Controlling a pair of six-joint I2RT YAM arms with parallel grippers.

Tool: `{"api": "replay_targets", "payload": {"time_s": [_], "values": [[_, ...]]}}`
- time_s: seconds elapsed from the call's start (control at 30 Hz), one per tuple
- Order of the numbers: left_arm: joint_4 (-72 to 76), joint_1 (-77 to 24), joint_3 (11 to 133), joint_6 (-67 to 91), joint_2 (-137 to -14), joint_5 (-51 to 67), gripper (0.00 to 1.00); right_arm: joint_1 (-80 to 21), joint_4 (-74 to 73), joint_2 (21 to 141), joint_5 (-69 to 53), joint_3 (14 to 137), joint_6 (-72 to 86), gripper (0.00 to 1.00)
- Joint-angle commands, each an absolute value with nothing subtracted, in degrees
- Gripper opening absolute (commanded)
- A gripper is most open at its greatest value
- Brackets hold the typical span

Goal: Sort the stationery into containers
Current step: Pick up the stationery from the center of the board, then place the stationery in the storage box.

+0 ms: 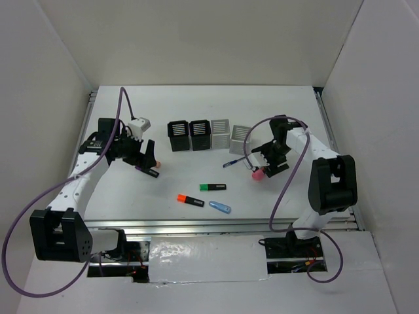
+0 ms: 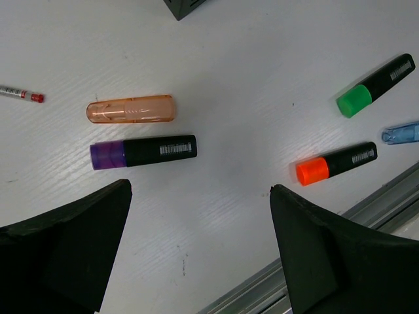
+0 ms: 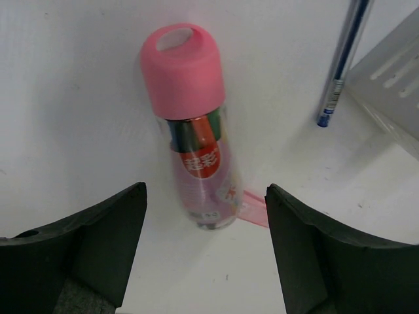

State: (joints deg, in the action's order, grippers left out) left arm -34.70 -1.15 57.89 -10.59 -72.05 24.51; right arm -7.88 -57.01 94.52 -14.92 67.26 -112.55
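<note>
Lying on the table [image 3: 65,98] near a light grey cup [image 3: 393,85], the pink-capped bottle [image 3: 193,131] sits between the fingers [image 3: 98,242] of the right gripper [image 3: 204,196]. Its long axis runs square to their closing line, cap pointing away from the wrist. Those fingers stand well apart, touching nothing; the left gripper [image 2: 200,190], spread wide and empty, hangs over the purple marker [image 2: 144,152].

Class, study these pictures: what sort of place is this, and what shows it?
Probably a robot lab test cell, not a classroom: white walls box in the table, the left arm and right arm are mounted at its edge, and markers lie by four pen cups.
</note>
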Motion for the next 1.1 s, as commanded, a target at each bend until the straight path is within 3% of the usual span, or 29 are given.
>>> {"api": "replay_targets", "payload": {"time_s": [0.0, 0.27, 0.43, 0.53, 0.77, 0.9, 1.07], "values": [[-33.0, -0.8, 59.1, -11.9, -72.9, 24.5, 0.99, -8.3, -59.9, 95.4, -13.4, 66.2, -116.7, 0.79], [-32.9, -0.6, 58.7, -11.8, -72.8, 24.6, 0.99, -8.3, -55.4, 101.0, -13.1, 65.0, -115.6, 0.75], [-32.8, -0.5, 58.5, -11.5, -72.3, 24.9, 0.99, -8.3, -53.6, 102.1, -14.1, 65.0, -114.4, 0.65], [-31.4, -0.6, 57.7, -10.4, -71.0, 24.9, 0.98, -8.4, -52.3, 99.9, -17.0, 63.3, -112.3, 0.57], [-25.2, 1.7, 54.5, -7.3, -63.1, 34.1, 0.93, -8.5, -55.2, 91.5, -26.4, 62.7, -102.1, 0.10], [-17.7, 4.6, 50.6, -7.3, -55.6, 44.5, 0.91, -8.4, -62.0, 83.0, -37.2, 68.4, -92.1, 0.03], [-14.7, 4.0, 53.0, -8.2, -54.0, 61.9, 0.76, -12.6, -70.3, 77.4, -50.1, 80.1, -75.6, 0.00]]}}
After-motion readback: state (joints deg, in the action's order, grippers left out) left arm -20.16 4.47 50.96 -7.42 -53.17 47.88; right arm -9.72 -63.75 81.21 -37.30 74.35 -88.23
